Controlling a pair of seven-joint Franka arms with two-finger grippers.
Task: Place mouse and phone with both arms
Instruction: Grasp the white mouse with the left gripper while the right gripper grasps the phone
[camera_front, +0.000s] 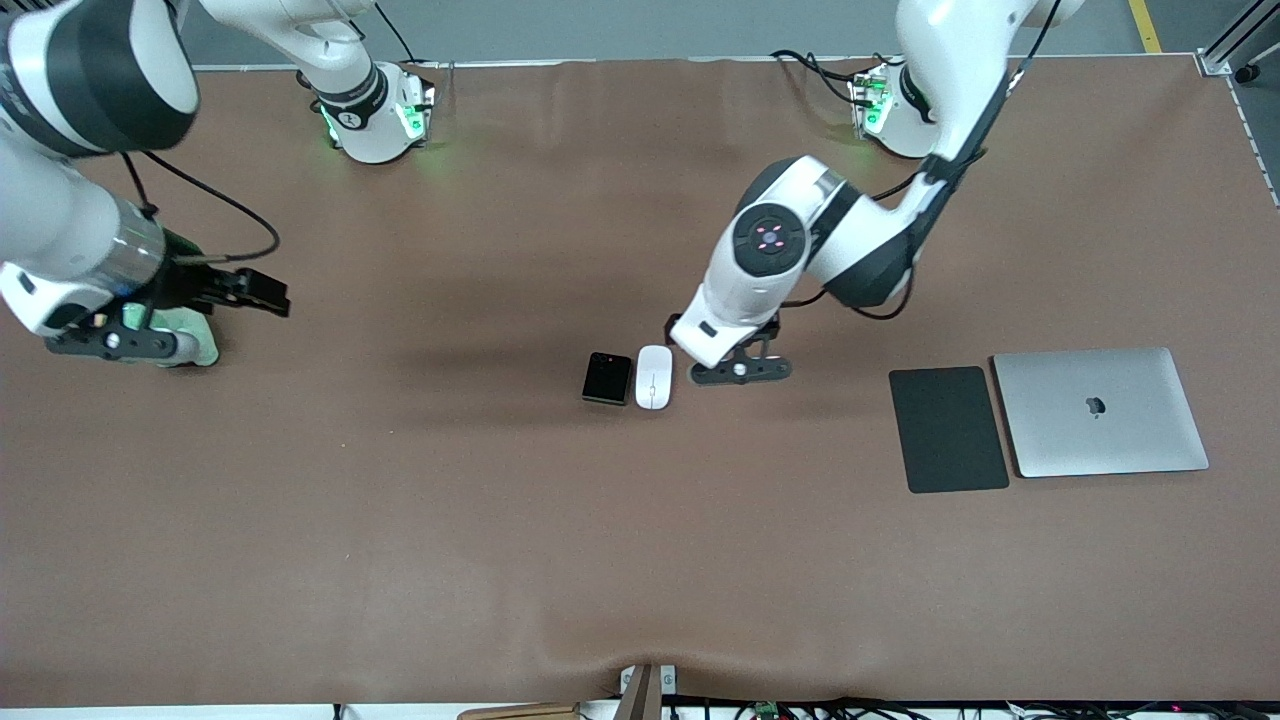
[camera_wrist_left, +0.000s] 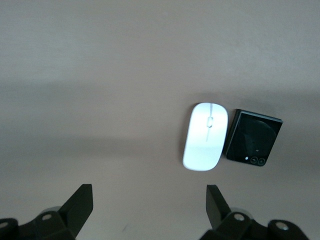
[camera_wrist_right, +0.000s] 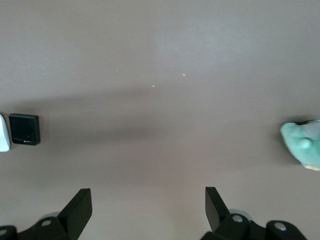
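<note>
In the front view the mouse (camera_front: 653, 377) and the phone (camera_front: 607, 378) lie side by side, just about touching, near the middle of the brown table (camera_front: 420, 520); the phone sits toward the right arm's end, the mouse toward the left arm's end. The left gripper (camera_front: 742, 368) hangs well above the table just beside the mouse, on the side toward the left arm's end, holding nothing. Well apart from the pair, toward the left arm's end, a dark grey mouse pad (camera_front: 948, 429) lies flat with a closed silver laptop (camera_front: 1100, 411) just beside it. The right gripper (camera_front: 110, 343) is over the right arm's end of the table, well away from mouse and phone, and a pale green object (camera_front: 195, 338) shows just beside it; what that object is cannot be told. In the left wrist view the left gripper's fingers (camera_wrist_left: 80, 205) stand spread wide and empty, with bare table between them; the mouse (camera_wrist_left: 205, 136) and the phone (camera_wrist_left: 254, 143), its camera dots at one corner, lie ahead of the fingertips and off to one side. In the right wrist view the right gripper's fingers (camera_wrist_right: 79, 207) are likewise spread apart with nothing in them; the phone (camera_wrist_right: 24, 129) and a sliver of the mouse (camera_wrist_right: 3, 133) show at one edge, and the pale green object (camera_wrist_right: 302, 144) at the other.
</note>
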